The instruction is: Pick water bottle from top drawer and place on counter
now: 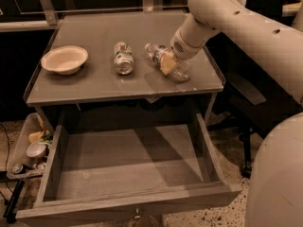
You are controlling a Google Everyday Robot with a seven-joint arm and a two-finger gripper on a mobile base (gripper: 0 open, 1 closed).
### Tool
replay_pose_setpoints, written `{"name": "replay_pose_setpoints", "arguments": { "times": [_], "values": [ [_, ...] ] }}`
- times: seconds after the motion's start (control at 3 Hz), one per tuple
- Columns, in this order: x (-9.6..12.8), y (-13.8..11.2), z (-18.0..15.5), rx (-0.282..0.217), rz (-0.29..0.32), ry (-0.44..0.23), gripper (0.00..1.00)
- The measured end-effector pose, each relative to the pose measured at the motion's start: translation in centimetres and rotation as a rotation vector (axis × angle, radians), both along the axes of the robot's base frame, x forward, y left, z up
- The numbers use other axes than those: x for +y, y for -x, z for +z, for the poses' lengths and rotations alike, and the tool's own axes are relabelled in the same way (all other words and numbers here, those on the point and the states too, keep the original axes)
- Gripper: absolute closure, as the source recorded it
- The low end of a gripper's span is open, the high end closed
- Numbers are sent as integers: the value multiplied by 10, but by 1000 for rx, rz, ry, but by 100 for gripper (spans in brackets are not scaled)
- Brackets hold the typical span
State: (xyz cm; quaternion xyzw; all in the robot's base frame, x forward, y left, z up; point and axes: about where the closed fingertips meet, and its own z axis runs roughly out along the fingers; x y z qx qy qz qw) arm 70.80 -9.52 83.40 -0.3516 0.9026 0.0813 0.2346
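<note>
Camera view: the gripper [167, 64] sits low over the right side of the counter [94, 86], its fingers opening around the middle of the bottle [154, 52]. The bottle lies on its side, neck pointing left, and seems to rest on the surface. A can [123, 58] lies just left of it, with a bowl [64, 59] farther left. Below, the drawer [128, 200] stands pulled out.
</note>
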Motion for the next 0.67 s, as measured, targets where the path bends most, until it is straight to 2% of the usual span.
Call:
{"name": "replay_pose_setpoints", "arguments": {
  "times": [0.67],
  "values": [
    [0, 0, 0, 0, 0, 0, 35]
  ]
}}
